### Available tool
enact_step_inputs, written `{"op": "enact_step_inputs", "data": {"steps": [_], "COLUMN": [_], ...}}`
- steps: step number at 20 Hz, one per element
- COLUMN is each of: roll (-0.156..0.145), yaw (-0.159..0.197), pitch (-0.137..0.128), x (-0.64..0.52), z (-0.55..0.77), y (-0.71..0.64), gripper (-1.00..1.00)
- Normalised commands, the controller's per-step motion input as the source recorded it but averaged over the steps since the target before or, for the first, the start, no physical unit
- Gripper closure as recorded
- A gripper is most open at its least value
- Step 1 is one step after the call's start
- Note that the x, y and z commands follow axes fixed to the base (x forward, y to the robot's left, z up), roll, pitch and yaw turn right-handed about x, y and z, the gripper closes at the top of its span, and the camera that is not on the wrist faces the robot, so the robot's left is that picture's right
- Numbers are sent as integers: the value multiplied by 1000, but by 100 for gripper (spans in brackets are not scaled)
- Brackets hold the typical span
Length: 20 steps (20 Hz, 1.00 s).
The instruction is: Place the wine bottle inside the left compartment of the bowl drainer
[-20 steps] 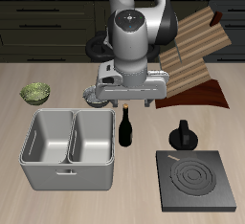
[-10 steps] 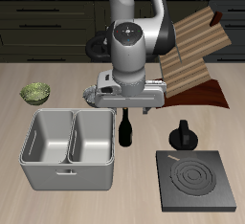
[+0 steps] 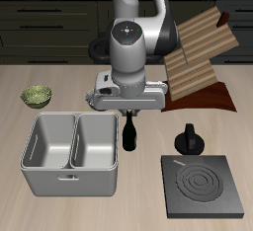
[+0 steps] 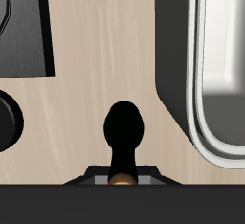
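The wine bottle is small, slim and near-black. It stands upright on the table just beside the bowl drainer, a light-grey tub with two empty wells side by side. My gripper hangs straight above the bottle, lowered over its neck, which still shows below it. The jaws have closed in, one on either side of the neck. In the wrist view the bottle is seen from above, close under the hand, with the drainer's pale rim beside it.
A squat black knobbed object stands on the bottle's other side, and a dark flat stove plate lies nearer the front edge. A green bowl sits behind the drainer. A brown wooden rack stands at the back.
The gripper has come down and shifted slightly sideways until it is over the bottle's neck. The bottle has not moved.
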Motion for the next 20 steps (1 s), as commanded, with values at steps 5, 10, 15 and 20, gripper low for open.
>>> {"op": "enact_step_inputs", "data": {"steps": [5,10,15,20], "roll": [-2,7,37,35], "yaw": [16,2,-13,15], "pitch": [-15,-23,-34,-42], "x": [-53,-100,-280,-360], "z": [84,162,432,539], "y": [-82,-24,42,26], "gripper": [100,100,100,100]}}
